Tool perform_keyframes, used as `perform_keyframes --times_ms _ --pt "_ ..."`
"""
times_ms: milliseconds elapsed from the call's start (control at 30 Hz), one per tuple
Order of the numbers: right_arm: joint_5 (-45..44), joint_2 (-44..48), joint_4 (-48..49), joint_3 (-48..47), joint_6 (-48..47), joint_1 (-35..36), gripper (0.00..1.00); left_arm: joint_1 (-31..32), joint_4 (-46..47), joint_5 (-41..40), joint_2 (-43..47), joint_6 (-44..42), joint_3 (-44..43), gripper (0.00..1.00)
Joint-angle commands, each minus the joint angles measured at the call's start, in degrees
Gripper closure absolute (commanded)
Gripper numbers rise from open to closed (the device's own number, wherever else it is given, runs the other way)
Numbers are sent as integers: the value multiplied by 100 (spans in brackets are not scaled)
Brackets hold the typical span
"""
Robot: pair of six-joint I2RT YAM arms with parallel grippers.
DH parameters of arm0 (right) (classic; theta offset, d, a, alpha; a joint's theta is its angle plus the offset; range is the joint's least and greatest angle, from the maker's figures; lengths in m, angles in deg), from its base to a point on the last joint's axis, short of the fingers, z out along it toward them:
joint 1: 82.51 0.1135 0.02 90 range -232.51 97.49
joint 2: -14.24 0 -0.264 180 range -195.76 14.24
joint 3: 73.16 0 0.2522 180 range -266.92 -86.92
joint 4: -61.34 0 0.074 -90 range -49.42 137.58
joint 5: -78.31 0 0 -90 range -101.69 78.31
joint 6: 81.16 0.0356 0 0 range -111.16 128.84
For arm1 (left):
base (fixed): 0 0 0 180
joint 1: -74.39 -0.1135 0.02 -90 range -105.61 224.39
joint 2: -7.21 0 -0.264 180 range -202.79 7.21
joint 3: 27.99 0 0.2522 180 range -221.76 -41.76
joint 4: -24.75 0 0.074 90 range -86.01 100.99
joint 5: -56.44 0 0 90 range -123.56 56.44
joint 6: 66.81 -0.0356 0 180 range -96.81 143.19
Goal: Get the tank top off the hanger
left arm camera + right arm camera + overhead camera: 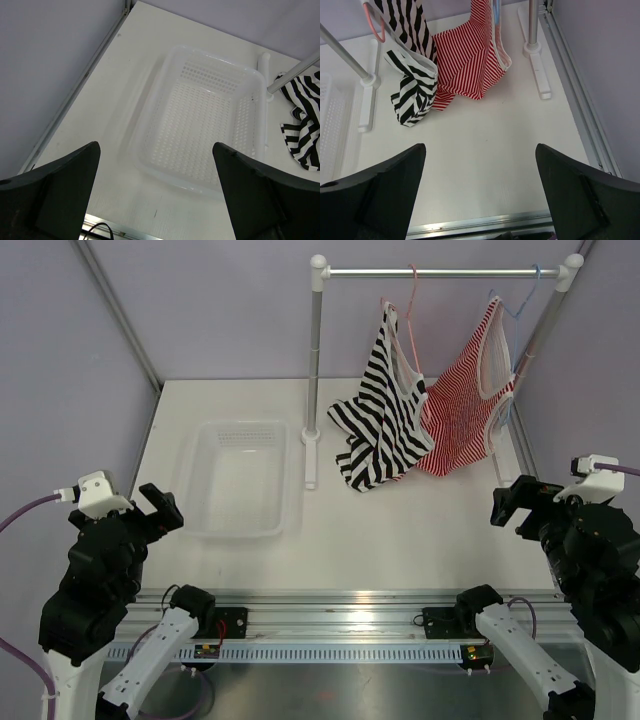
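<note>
— The tank top (385,410): where does it sit, and is either arm on it?

— Neither. It hangs from the pink hanger (411,320), whose hook is over the rail of the clothes rack (440,272) at the back of the table (400,540). The black-and-white cloth falls low, so its hem bunches on the tabletop.

— Take me across from the left.

— The left gripper (155,150) is raised near the table's near-left corner, fingers spread wide with nothing between them. Its camera looks down on the white perforated basket (240,533), which lies just left of the rack's foot, probably to receive the garment.

— Then the rack?

— Yes. The striped top is nearer the left post, with a red-and-white tank top (465,405) on a light blue hanger (515,305) touching its right side.

— And the right arm?

— The right gripper (480,150) is at the near-right, also gaping and empty, facing both garments from well away.

— So nothing has started?

— That is my reading. The straps need slipping off the pink wire; the neighbouring red top could snag.
</note>
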State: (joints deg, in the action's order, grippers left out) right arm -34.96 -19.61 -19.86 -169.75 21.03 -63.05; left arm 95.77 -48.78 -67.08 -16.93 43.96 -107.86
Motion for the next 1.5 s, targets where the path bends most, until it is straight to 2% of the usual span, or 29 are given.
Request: perform_keyframes --times_ms 0,233,367,533,667,833,1000,1067,1367,1467 --pt "102 97 160 -41 -155 31 0 23 273 109 -20 -74 -8 1" --pt "1428 116 1065 30 46 40 1 23 378 257 -12 -39 107 1" --pt "1983 -1015 1487 -425 319 31 1 23 378 556 -99 67 63 1" --pt "1993 -2325 1962 -971 206 40 1 23 229 820 -126 58 -25 1" --pt "1932 -3205 2322 -1576 -75 22 6 23 -34 935 -214 -91 -130 1" --pt "1650 -4575 2183 -2693 -654 22 19 23 -175 1277 -179 -56 -43 1" --pt "1501 -5570 1919 -3836 -954 -39 25 23 -202 1348 -100 -56 19 1" --pt "1527 -6044 1805 -4282 -1077 -92 34 23 -211 1348 -91 -56 36 1" --pt "1817 -6723 1734 -4901 -1183 -136 47 23 -149 1365 -117 -65 80 1" --pt "1905 -6890 1717 -4962 -1183 -153 64 23 -132 1365 -117 -65 115 1"
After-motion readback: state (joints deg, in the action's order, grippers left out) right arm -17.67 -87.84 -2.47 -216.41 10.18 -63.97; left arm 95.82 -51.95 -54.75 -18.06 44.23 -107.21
